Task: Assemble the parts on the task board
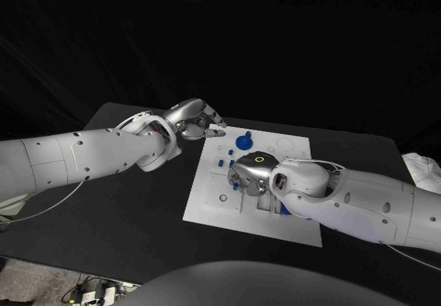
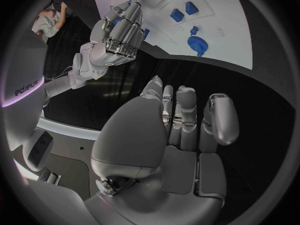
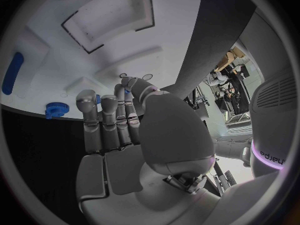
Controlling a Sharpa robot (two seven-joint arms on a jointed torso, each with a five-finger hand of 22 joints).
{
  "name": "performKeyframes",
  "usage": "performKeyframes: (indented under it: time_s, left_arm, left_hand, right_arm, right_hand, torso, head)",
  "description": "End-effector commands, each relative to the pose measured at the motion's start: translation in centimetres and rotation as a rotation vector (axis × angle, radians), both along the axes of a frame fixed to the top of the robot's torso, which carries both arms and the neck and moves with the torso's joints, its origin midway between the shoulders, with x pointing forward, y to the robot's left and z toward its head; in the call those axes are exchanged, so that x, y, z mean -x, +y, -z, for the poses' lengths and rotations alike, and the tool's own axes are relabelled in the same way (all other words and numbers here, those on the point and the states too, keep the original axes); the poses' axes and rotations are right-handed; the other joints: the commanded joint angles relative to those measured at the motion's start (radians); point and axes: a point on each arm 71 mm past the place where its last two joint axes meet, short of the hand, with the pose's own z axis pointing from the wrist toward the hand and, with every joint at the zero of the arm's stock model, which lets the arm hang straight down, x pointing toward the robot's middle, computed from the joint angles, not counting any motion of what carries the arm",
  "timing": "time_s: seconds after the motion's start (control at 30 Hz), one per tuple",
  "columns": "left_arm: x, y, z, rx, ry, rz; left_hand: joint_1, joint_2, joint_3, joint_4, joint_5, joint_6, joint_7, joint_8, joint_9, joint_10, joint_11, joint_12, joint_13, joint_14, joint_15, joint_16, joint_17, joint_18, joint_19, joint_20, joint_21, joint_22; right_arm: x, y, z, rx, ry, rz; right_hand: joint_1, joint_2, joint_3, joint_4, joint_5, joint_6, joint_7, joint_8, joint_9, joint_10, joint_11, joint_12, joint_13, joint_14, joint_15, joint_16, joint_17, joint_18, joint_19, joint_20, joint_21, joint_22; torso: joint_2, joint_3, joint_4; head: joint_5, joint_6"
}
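Observation:
The white task board [image 1: 213,205] lies mid-table. A blue gear [image 1: 243,141] stands near its far edge, with small blue parts [image 1: 220,162] just in front of it. My right hand [image 1: 256,173] reaches down onto the board's middle. Its thumb and fingertips [image 3: 122,92] meet over a small blue part [image 3: 127,91], which looks pinched between them. My left hand [image 1: 193,120] hovers above the board's far left corner with its fingers [image 2: 185,116] bent towards the thumb and nothing in them. The left wrist view shows the gear [image 2: 199,44], two blue blocks [image 2: 177,16] and the right hand [image 2: 119,35].
The board has empty rectangular recesses [image 3: 106,15] and a long blue part [image 3: 12,72] lying on it; the gear [image 3: 56,108] stands near its edge. Black tabletop [image 1: 129,210] surrounds the board. A white bundle [image 1: 421,169] sits at the table's right edge.

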Motion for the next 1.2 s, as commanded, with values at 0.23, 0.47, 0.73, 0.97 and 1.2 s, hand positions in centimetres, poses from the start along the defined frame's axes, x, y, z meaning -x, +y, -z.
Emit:
performKeyframes:
  time_s: [0.23, 0.47, 0.73, 0.97, 1.2]
  left_arm:
    - [0.03, -0.25, 0.13, -0.003, 0.014, 0.009]
    - [0.06, -0.23, 0.28, -0.004, 0.018, 0.008]
    - [0.09, -0.23, 0.41, -0.005, 0.021, 0.008]
    - [0.10, -0.24, 0.53, -0.006, 0.024, 0.008]
    - [0.16, -0.28, 0.64, -0.006, 0.030, 0.009]
  left_hand:
    - [-0.001, 0.008, 0.008, 0.001, 0.002, 0.010, 0.000, 0.006, 0.000, 0.009, 0.000, 0.005, -0.001, 0.003, 0.008, 0.003, 0.000, 0.018, 0.000, 0.008, -0.001, 0.176]
    - [-0.001, 0.008, 0.008, 0.001, 0.002, 0.010, 0.000, 0.006, 0.000, 0.009, 0.000, 0.005, -0.001, 0.003, 0.008, 0.003, 0.000, 0.018, 0.000, 0.008, -0.001, 0.176]
    - [-0.001, 0.008, 0.008, 0.001, 0.002, 0.010, 0.000, 0.006, 0.000, 0.009, 0.000, 0.005, -0.001, 0.003, 0.008, 0.003, 0.000, 0.018, 0.000, 0.008, -0.001, 0.176]
    - [-0.001, 0.009, 0.008, 0.000, 0.002, 0.010, 0.000, 0.006, 0.000, 0.010, -0.001, 0.005, -0.001, 0.003, 0.008, 0.002, -0.001, 0.018, 0.000, 0.009, -0.002, 0.176]
    - [-0.001, 0.009, 0.008, 0.000, 0.002, 0.010, 0.000, 0.006, 0.000, 0.010, -0.001, 0.005, -0.001, 0.003, 0.008, 0.002, -0.001, 0.018, 0.000, 0.009, -0.002, 0.176]
  right_arm:
    - [0.06, -0.07, 0.01, 0.008, -0.017, -0.001]
    - [0.19, -0.12, -0.03, 0.010, -0.021, -0.004]
    - [0.31, -0.05, 0.00, 0.019, -0.019, -0.007]
    - [0.32, 0.02, 0.11, 0.030, -0.019, -0.008]
    - [0.31, 0.01, 0.25, 0.053, -0.034, -0.012]
  right_hand:
    - [0.001, 0.004, -0.007, -0.005, -0.007, 0.006, 0.000, 0.008, 0.006, 0.005, -0.003, 0.005, 0.002, 0.002, -0.007, 0.004, -0.003, 0.012, 0.002, -0.007, -0.007, 0.083]
    - [0.005, 0.002, -0.006, -0.009, -0.005, 0.004, 0.000, 0.008, 0.009, 0.006, -0.004, 0.005, 0.003, 0.001, -0.008, 0.003, -0.005, 0.012, 0.002, -0.008, -0.008, 0.083]
    - [0.006, 0.001, -0.005, -0.011, -0.004, 0.002, 0.000, 0.008, 0.011, 0.005, -0.004, 0.005, 0.003, -0.001, -0.009, 0.002, -0.007, 0.013, 0.001, -0.009, -0.010, 0.082]
    - [0.007, 0.001, -0.005, -0.012, -0.003, 0.001, 0.001, 0.008, 0.012, 0.006, -0.004, 0.005, 0.003, -0.002, -0.009, 0.002, -0.008, 0.013, 0.001, -0.009, -0.010, 0.082]
    - [0.007, 0.001, -0.004, -0.013, -0.002, -0.002, 0.001, 0.007, 0.012, 0.006, -0.004, 0.005, 0.003, -0.005, -0.009, 0.000, -0.013, 0.013, -0.002, -0.009, -0.013, 0.081]
  torso:
    - [0.000, -0.0007, -0.0001]
    - [-0.001, -0.0014, -0.0004]
    - [-0.001, -0.0015, 0.0003]
    - [-0.001, -0.0018, 0.0003]
    - [-0.001, -0.0016, 0.0003]
  head:
    - [0.001, 0.000]
    - [0.002, 0.000]
    - [0.002, 0.000]
    - [0.000, 0.000]
    - [0.000, 0.000]
